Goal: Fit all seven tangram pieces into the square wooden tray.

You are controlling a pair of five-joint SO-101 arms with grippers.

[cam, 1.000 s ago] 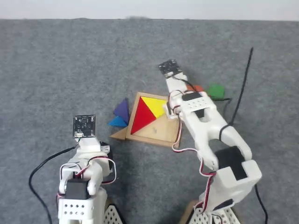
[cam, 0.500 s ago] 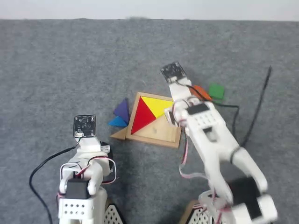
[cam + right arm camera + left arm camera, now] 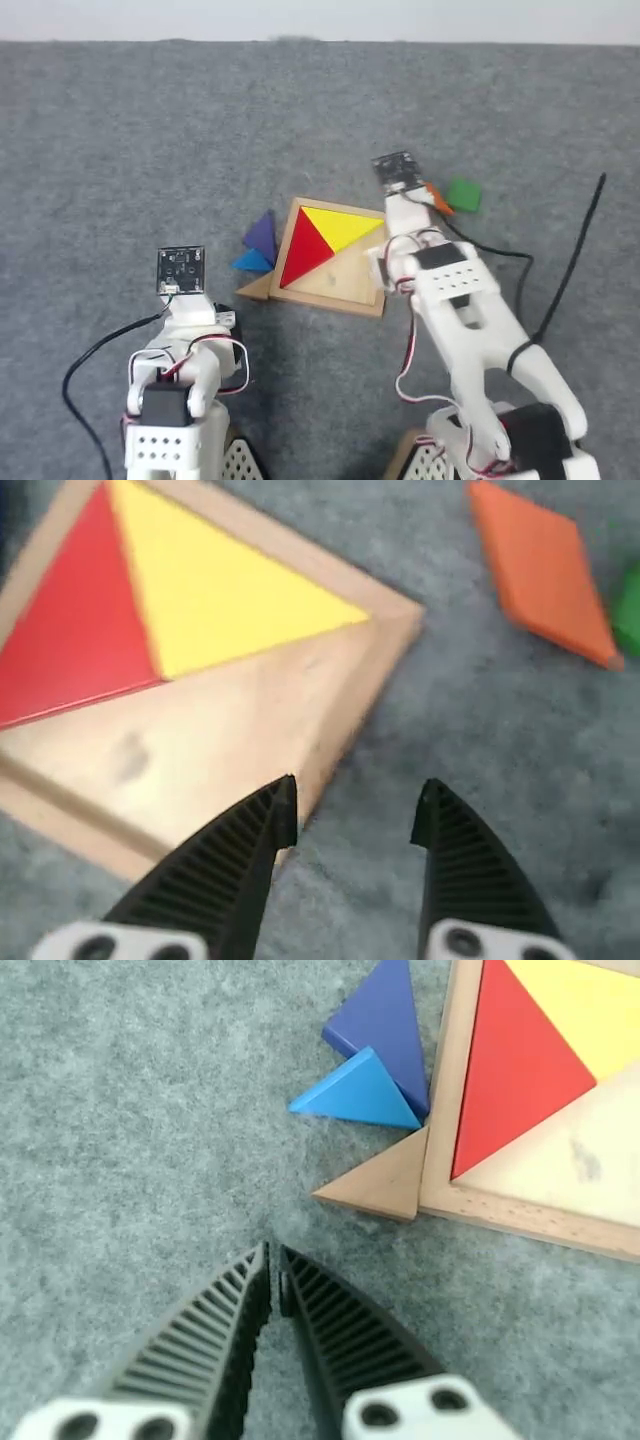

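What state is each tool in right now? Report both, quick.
Left tool: shut, holding nothing.
Right tool: open, holding nothing, at the edge of the tray.

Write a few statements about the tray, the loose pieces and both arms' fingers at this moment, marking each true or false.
1. The tray holds a red triangle and a yellow triangle. True.
2. The orange piece lies inside the tray. False: it lies outside it.
3. The right gripper has its fingers open and holds nothing. True.
4. The left gripper grips the light blue triangle. False: its fingers are shut on nothing, apart from that triangle.
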